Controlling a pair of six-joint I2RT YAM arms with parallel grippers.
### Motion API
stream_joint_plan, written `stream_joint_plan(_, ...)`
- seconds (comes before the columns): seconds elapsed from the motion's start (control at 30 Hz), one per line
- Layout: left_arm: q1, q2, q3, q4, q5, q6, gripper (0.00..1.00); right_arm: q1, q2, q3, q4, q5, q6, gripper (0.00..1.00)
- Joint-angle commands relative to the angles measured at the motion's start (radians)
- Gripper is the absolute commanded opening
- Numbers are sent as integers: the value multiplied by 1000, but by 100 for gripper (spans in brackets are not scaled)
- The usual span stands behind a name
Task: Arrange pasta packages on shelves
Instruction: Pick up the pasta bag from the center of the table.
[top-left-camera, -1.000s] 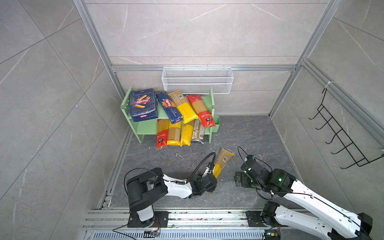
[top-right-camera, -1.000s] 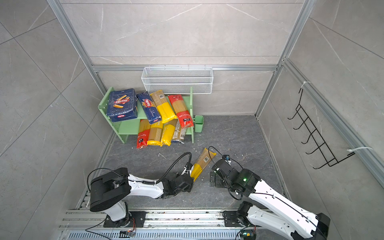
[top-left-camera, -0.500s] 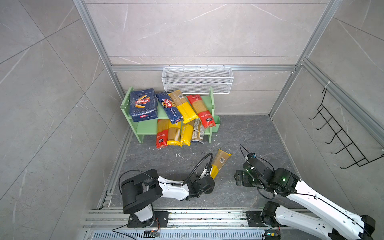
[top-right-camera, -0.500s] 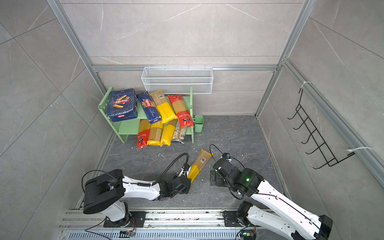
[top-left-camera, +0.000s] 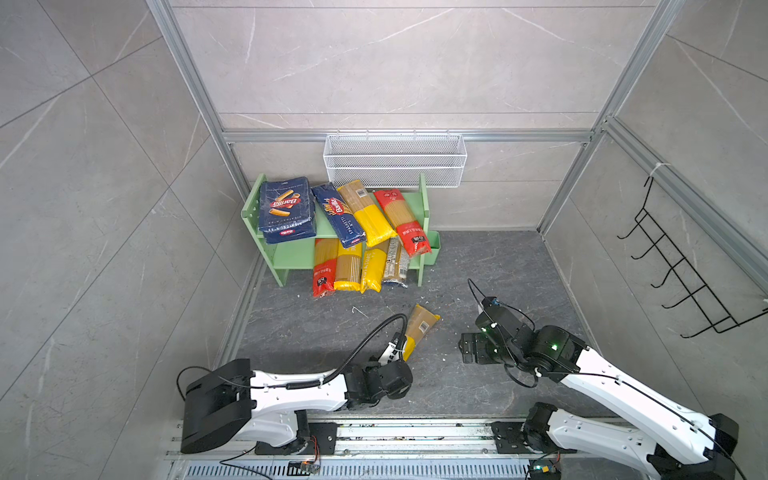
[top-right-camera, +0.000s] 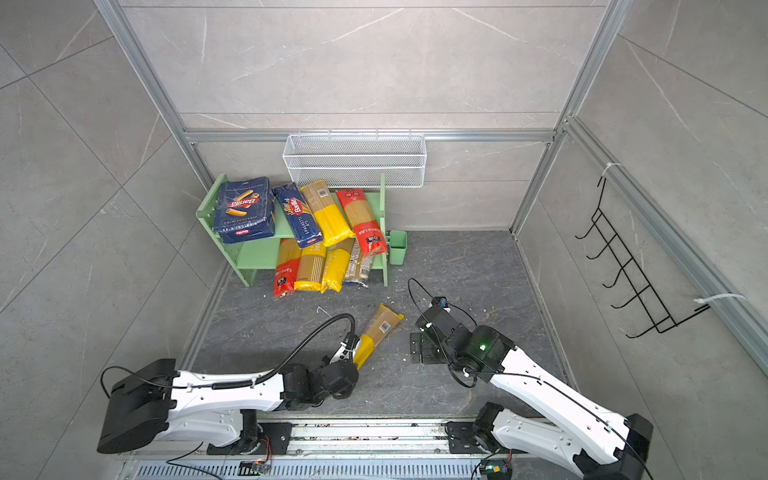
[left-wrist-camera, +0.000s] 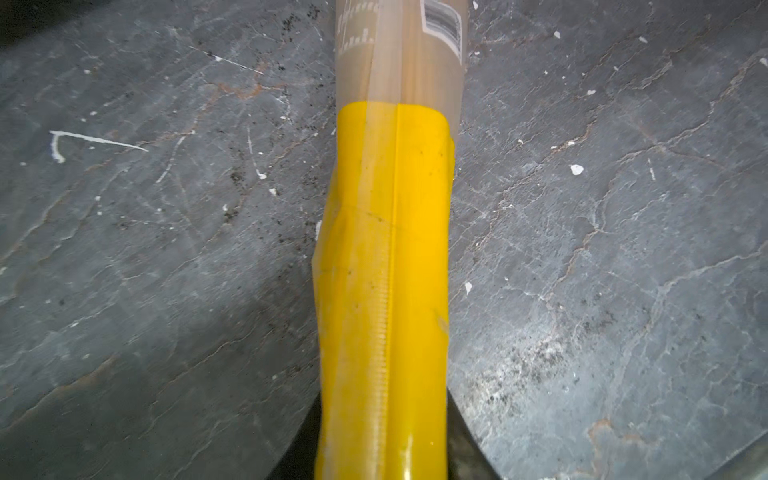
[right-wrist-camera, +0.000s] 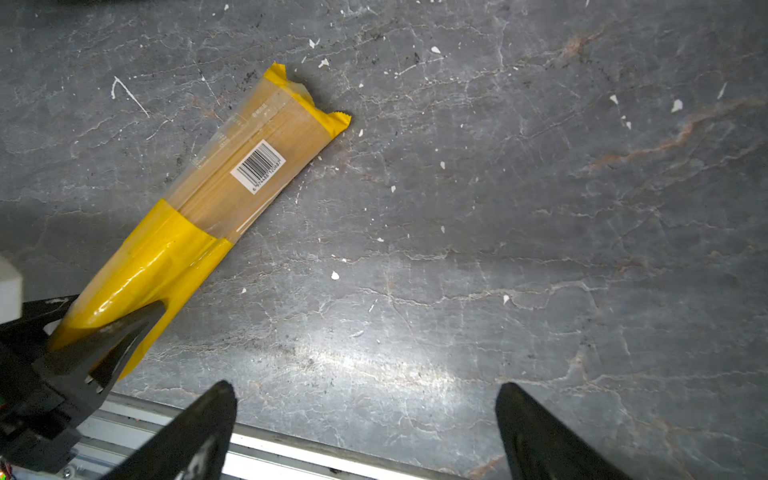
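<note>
A clear spaghetti bag (top-left-camera: 420, 327) (top-right-camera: 380, 326) with yellow ends lies slanted on the dark floor. My left gripper (top-left-camera: 402, 352) (top-right-camera: 355, 353) (left-wrist-camera: 384, 415) is shut on its near yellow end (right-wrist-camera: 137, 270). Its far end with the barcode rests on the floor. My right gripper (top-left-camera: 469, 351) (top-right-camera: 419, 349) (right-wrist-camera: 365, 388) hangs open over bare floor to the right of the bag, holding nothing. The pale green shelves (top-left-camera: 291, 253) (top-right-camera: 257, 249) stand at the back. Blue Barilla packs (top-left-camera: 286, 208) and two spaghetti bags (top-left-camera: 365, 212) lie on top, and several bags (top-left-camera: 357, 266) stick out below.
A white wire basket (top-left-camera: 395, 160) hangs on the back wall above the shelves. On the right wall is a black hook rack (top-left-camera: 681, 266). A small green cup (top-left-camera: 432, 249) clings to the shelf's right side. The metal rail (top-left-camera: 374, 432) runs along the front edge.
My left gripper has drawn the spaghetti bag left and toward the front rail, its jaws closing tighter on the yellow end. The right arm has barely shifted.
</note>
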Motion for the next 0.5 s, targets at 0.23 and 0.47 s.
stream_joint_plan(0.23,-89,-253,51,-105,-234,1,0,-10,85,115,55,-33,-81,100)
stream_joint_plan(0.47,-160,-377,94,-256,-347,-32,0,-16,107,185,51,-49,-111,100)
